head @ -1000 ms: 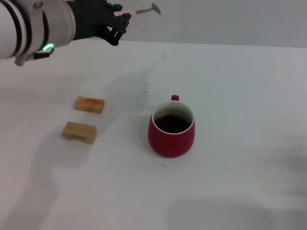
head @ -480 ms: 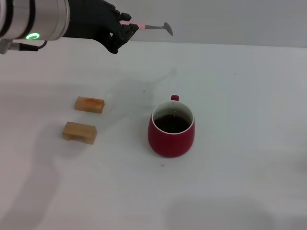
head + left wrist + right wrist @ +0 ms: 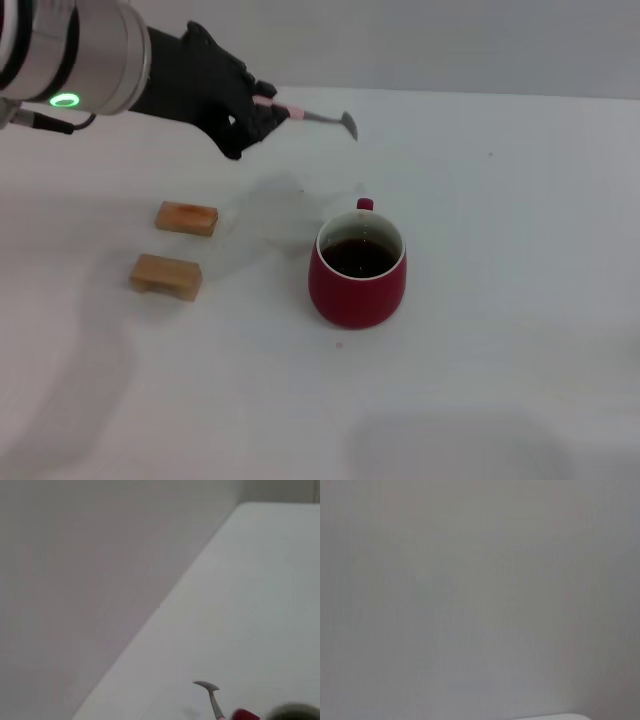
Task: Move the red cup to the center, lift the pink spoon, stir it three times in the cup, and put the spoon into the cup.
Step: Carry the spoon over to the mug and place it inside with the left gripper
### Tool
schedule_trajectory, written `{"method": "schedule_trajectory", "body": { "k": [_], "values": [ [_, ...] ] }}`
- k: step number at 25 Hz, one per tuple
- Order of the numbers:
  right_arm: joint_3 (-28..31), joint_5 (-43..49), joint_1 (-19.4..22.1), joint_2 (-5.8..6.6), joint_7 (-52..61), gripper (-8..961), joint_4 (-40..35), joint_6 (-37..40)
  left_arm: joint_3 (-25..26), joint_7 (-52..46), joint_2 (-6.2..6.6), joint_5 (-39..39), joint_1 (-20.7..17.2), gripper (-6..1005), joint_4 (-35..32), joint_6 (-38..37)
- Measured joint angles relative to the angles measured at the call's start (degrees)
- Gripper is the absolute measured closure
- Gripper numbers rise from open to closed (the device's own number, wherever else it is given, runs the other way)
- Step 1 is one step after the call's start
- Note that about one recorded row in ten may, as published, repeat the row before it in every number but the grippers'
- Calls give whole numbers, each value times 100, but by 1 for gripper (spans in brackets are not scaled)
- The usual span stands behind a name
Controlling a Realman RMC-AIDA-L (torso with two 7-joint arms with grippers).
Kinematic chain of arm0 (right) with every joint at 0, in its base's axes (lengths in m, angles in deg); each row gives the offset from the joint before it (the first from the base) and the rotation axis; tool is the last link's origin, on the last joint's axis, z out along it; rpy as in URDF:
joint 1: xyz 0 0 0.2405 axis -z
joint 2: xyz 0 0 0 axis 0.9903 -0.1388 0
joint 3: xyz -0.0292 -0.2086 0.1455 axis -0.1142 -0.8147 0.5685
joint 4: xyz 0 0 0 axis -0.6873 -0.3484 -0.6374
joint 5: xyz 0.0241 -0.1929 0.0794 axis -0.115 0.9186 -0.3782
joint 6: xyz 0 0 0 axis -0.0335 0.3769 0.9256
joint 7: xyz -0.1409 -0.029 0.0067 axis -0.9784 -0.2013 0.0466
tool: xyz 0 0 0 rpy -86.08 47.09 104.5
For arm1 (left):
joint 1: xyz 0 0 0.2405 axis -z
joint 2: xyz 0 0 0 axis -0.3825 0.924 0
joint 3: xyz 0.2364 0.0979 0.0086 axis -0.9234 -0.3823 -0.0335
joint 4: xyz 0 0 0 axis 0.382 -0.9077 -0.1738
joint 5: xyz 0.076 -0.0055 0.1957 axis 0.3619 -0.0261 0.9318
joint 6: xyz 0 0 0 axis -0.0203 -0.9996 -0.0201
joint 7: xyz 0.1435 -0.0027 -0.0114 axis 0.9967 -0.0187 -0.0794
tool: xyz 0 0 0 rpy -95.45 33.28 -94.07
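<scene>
The red cup (image 3: 358, 269) stands upright near the table's middle, with dark liquid inside and its small handle pointing away from me. My left gripper (image 3: 255, 112) is shut on the pink spoon (image 3: 312, 117) and holds it in the air, up and to the left of the cup. The spoon's grey bowl points right, toward the cup's side. The spoon's bowl also shows in the left wrist view (image 3: 209, 692), with the cup's red handle and pale rim (image 3: 245, 715) at the picture's edge. My right gripper is out of view.
Two tan wooden blocks lie on the white table left of the cup: one farther (image 3: 186, 217), one nearer (image 3: 165, 276). The table's far edge meets a plain wall. The right wrist view shows only a blank grey surface.
My left gripper has come down and slightly right with the spoon, closer to the cup. The cup and the blocks have not moved.
</scene>
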Motion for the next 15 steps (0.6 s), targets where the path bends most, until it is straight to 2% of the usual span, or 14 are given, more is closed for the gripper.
{"method": "schedule_trajectory", "body": {
  "k": [15],
  "values": [
    [106, -219, -4, 14, -2, 953, -255, -127, -23, 14, -18, -2, 423, 833, 290, 1056]
  ]
}}
